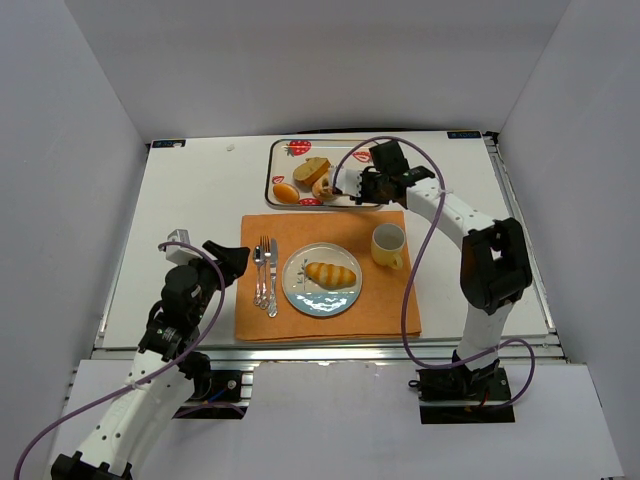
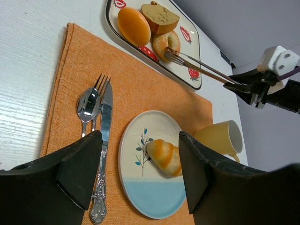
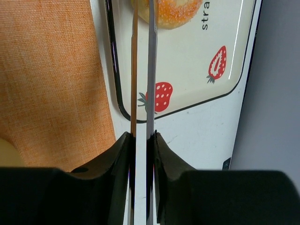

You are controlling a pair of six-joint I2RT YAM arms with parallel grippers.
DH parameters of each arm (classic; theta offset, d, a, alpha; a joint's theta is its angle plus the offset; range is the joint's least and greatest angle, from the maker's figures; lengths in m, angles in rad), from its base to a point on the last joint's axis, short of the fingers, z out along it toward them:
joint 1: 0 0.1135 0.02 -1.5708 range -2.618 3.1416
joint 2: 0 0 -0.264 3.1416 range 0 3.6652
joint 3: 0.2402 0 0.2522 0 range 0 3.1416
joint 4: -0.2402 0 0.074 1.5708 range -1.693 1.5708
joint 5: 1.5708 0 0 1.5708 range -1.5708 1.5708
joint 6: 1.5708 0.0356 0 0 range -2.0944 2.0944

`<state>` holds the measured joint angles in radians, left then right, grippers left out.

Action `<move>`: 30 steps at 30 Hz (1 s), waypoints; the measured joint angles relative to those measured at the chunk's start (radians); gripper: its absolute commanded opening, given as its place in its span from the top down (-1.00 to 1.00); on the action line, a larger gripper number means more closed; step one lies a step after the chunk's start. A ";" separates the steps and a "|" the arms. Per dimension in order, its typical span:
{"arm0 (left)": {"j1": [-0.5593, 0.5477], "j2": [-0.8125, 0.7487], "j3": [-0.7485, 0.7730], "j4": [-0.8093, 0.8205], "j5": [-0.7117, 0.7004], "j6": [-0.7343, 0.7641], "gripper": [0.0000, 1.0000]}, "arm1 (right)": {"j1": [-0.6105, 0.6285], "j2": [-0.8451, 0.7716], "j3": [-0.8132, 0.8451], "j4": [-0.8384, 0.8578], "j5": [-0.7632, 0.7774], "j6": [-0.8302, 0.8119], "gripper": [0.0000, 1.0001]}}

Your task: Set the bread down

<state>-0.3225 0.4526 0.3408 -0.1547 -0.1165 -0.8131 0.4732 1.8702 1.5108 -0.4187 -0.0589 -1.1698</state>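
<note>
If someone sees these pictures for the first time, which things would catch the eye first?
First, the right gripper clamps long metal tongs, their tips at a sugared doughnut on the strawberry tray at the far side. Then the orange placemat in the middle, with a striped bread roll on a plate, cutlery on its left and a yellow cup on its right. The left gripper hovers open near the cutlery.

i'm seeing my left gripper (image 2: 140, 164) hanging with its jaws spread wide and nothing between them, the left arm (image 1: 160, 350) folded low near its base. my right arm (image 1: 455, 215) is stretching far forward and bending leftward, its right gripper (image 3: 140, 140) pinching a pair of tongs (image 3: 151, 70) between narrow jaws.
</note>
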 measured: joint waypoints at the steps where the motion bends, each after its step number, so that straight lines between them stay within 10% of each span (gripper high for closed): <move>1: 0.000 0.002 0.000 0.000 0.000 0.000 -0.50 | 0.000 -0.009 0.000 -0.006 -0.003 0.006 0.88; 20: 0.000 0.011 0.000 0.003 0.000 0.000 -0.50 | 0.007 -0.481 -0.234 -0.271 -0.304 0.058 0.86; 30: 0.000 0.016 0.000 0.006 0.000 0.000 -0.50 | 0.210 -0.784 -0.520 -0.404 -0.366 0.040 0.73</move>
<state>-0.3225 0.4683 0.3408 -0.1482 -0.1162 -0.8131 0.6830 1.0859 0.9909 -0.8227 -0.4252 -1.1301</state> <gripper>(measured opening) 0.753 0.275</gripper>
